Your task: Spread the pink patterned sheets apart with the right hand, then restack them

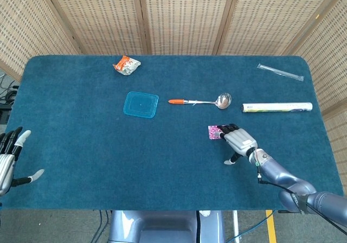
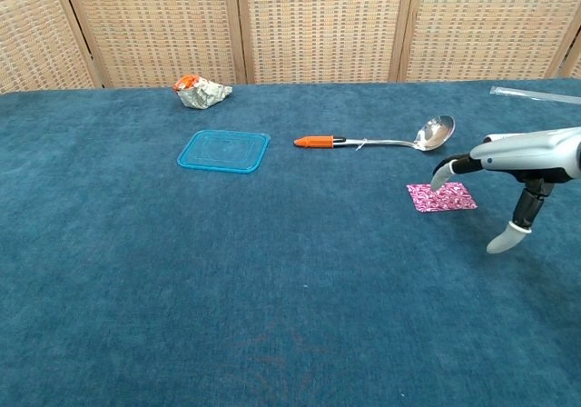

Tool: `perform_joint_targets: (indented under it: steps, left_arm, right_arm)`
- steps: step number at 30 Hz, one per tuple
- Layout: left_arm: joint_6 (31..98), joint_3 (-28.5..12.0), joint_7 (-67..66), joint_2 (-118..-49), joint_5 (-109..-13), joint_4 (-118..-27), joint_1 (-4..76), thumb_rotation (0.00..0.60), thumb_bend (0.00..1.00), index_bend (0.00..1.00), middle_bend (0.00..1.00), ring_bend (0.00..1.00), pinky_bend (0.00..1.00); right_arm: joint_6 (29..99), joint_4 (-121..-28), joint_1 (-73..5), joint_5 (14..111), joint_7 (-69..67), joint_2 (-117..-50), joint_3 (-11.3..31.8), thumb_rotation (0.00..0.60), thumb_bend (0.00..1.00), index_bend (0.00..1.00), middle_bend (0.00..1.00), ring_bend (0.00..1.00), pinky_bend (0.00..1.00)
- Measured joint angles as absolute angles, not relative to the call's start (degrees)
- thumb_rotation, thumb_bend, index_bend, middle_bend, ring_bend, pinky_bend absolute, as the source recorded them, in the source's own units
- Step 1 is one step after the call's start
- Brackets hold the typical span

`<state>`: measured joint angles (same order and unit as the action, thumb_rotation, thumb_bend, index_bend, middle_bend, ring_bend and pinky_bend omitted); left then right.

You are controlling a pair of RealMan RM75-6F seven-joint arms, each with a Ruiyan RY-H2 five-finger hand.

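Fingers (image 1: 226,128) of the right hand (image 1: 238,140) hide the right part of the pink patterned sheets (image 1: 214,132), right of centre; spread, seemingly just above them, gripping nothing. At the lower left edge, the left hand (image 1: 6,159) is cut off, fingers apart, empty.

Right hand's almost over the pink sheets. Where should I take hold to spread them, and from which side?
The pink sheets lie flat on the table as one neat stack, so there is nothing to pinch. Probably best to press down on the top face from above with the right hand, fingertips near the right edge, then slide sideways to fan the sheets out.
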<state>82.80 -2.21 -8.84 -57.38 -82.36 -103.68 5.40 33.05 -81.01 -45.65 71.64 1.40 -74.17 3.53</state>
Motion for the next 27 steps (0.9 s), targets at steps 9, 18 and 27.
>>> perform_joint_targets:
  steps: [9,18,27]
  left_arm:
    - [82.8,-2.2,-8.0,-57.4,-82.2,-103.0,5.3,0.471,0.0,0.07,0.0,0.0,0.0]
    - [82.9,-2.1,-7.7,-57.4,-82.2,-102.8,5.2,0.471,0.0,0.07,0.0,0.0,0.0]
    - [83.0,-2.1,-7.8,-57.3,-82.1,-102.9,5.0,0.469,0.0,0.07,0.0,0.0,0.0]
  right_arm:
    - [32.9,-80.0,-46.4,70.1,2.3,-75.2,3.8,0.502,0.0,0.14,0.13,0.0,0.0]
    - [32.3,-78.6,-46.9,69.5,3.0,-76.1,3.3,0.501,0.0,0.14,0.13,0.0,0.0]
    - [32.0,-76.4,-47.2,68.9,4.1,-77.4,2.7,0.502,0.0,0.14,0.13,0.0,0.0]
